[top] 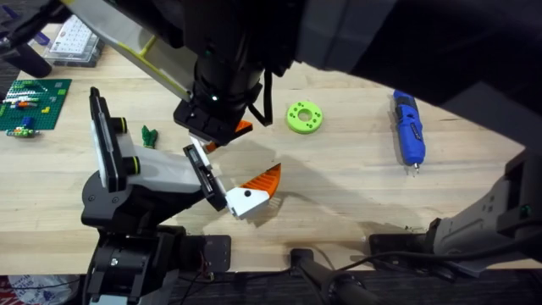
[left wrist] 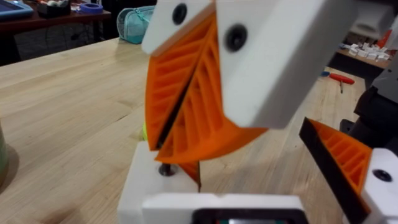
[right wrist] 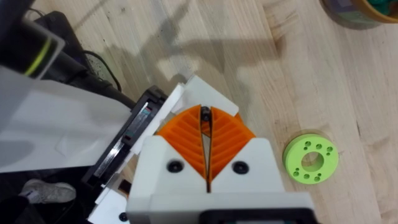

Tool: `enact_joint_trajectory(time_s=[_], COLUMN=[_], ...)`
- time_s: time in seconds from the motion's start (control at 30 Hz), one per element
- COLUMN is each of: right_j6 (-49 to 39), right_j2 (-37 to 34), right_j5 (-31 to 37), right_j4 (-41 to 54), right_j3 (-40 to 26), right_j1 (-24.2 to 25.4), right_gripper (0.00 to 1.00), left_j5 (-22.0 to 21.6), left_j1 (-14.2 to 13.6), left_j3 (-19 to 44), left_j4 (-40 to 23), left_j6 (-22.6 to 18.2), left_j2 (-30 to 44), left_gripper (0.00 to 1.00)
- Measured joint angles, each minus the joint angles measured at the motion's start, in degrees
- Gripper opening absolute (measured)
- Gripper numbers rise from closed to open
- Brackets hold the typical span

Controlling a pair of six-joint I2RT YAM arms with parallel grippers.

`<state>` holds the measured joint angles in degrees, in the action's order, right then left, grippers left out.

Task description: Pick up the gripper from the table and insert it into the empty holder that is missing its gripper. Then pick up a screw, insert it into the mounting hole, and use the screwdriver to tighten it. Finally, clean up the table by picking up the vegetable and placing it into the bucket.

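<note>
Right claw [right wrist: 204, 124]: pads pinched shut on a small dark screw [right wrist: 204, 113]
Screw: just above the holder [top: 161, 174]
Screwdriver [top: 408, 127]: flat on the surface [top: 339, 182], well apart

Holder [top: 144, 174] at table's left, ring [top: 304, 116] mid-table, screwdriver [top: 408, 127] far right

Blue screwdriver [top: 408, 127] lies flat, well apart from grey-white holder [top: 157, 174].

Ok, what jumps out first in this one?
The right gripper, white fingers with orange pads, is pinched on a small dark screw just above the holder at the table's left. The blue screwdriver lies far right, a lime-green ring nearer the middle.
</note>
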<state>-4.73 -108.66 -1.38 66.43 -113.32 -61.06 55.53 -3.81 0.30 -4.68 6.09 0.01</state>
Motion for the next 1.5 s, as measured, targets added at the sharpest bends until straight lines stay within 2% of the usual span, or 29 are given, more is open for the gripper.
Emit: enact_joint_trajectory(time_s=[1.5], right_j6=[0.0], right_j2=[0.02], right_j5=[0.01], right_j4=[3.63], right_j3=[-2.78], right_j1=[0.0], right_gripper=[0.009], left_j5=[0.0], left_j1=[0.0], left_j3=[0.0], left_j4=[-0.01], left_j6=[0.2], left_j2=[0.0], left_gripper=[0.986])
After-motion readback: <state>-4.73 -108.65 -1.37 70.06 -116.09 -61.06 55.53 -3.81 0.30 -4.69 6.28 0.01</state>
